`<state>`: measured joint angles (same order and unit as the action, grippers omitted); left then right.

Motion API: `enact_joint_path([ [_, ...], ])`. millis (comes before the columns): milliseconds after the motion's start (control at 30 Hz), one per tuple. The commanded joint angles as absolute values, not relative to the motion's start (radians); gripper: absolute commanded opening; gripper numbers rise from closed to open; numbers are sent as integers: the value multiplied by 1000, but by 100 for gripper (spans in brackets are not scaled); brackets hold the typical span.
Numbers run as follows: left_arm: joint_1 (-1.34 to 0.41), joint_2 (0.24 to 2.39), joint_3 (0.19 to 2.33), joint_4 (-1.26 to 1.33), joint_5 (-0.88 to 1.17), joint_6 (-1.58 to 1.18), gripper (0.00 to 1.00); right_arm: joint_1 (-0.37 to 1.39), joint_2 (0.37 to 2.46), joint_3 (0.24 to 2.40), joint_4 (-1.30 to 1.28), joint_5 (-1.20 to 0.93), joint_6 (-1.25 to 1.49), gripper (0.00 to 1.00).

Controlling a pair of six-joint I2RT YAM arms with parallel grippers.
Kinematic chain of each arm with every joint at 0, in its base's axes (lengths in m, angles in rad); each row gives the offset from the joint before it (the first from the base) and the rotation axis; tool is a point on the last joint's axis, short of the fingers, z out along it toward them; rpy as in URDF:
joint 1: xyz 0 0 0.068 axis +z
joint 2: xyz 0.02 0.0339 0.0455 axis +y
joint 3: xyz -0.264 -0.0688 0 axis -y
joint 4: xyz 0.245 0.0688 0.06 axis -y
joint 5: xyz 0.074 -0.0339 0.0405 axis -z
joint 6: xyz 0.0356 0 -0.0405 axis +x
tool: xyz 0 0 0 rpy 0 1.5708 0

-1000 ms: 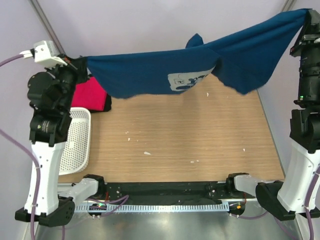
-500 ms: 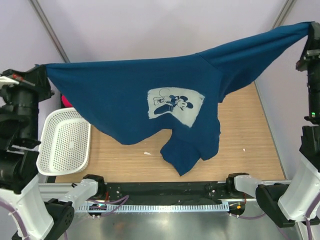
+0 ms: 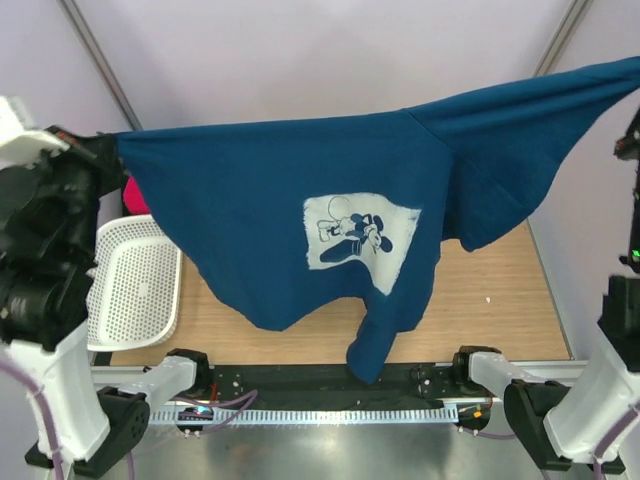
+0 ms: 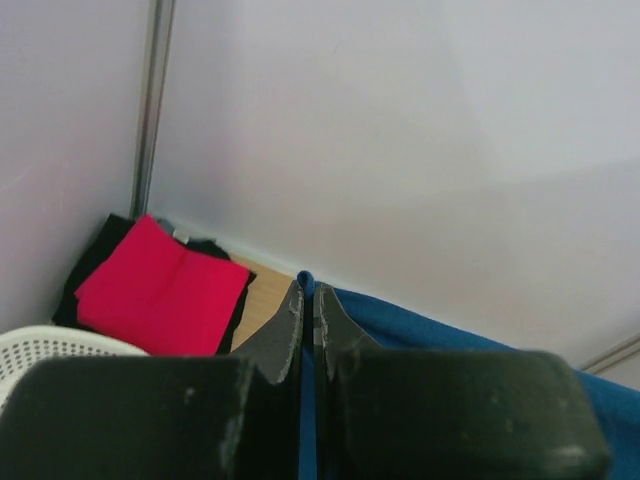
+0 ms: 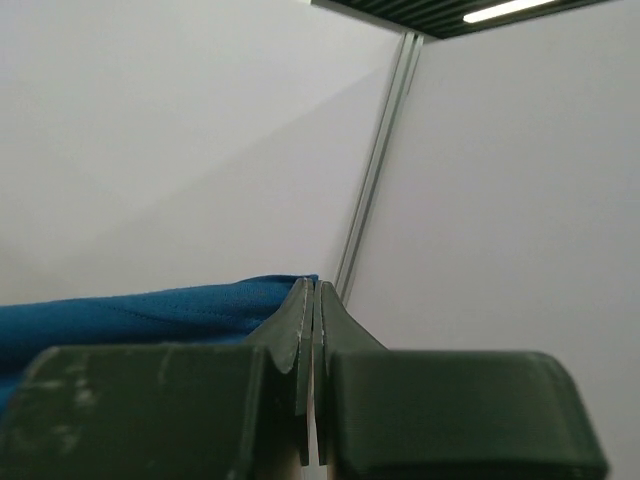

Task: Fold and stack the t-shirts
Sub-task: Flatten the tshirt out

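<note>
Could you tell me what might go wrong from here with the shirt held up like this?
The navy t-shirt hangs from thin pinches in the left gripper and right gripper; a corner might slip out. Its lowest fold dangles over the near rail and could snag or land bunched.

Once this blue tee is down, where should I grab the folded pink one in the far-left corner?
Take the pink-red tee by its right edge, probably, coming from the middle of the table. It lies flat on the black tee; walls close its far and left sides, and the basket sits just nearer.
</note>
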<state>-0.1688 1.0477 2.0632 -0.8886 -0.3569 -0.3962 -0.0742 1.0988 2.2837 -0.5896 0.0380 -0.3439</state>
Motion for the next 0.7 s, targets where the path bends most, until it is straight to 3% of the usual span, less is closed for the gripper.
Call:
enact_joint_path([
  [0,-161,1156,1967,-888,-469,-385,0,-89,1196,2195,-581,195,-299,1],
  [367,-141,1531,1550,-495,-288,-446,0,-90,1360,1585,-324,124,-206,1],
  [533,-140,1810,1575,-355,-285,-413,0,-91,1595,1483,-129,106,-176,1],
  [667,-141,1989,1693,-302,-272,-376,0,-89,1781,1534,-54,83,-152,1],
])
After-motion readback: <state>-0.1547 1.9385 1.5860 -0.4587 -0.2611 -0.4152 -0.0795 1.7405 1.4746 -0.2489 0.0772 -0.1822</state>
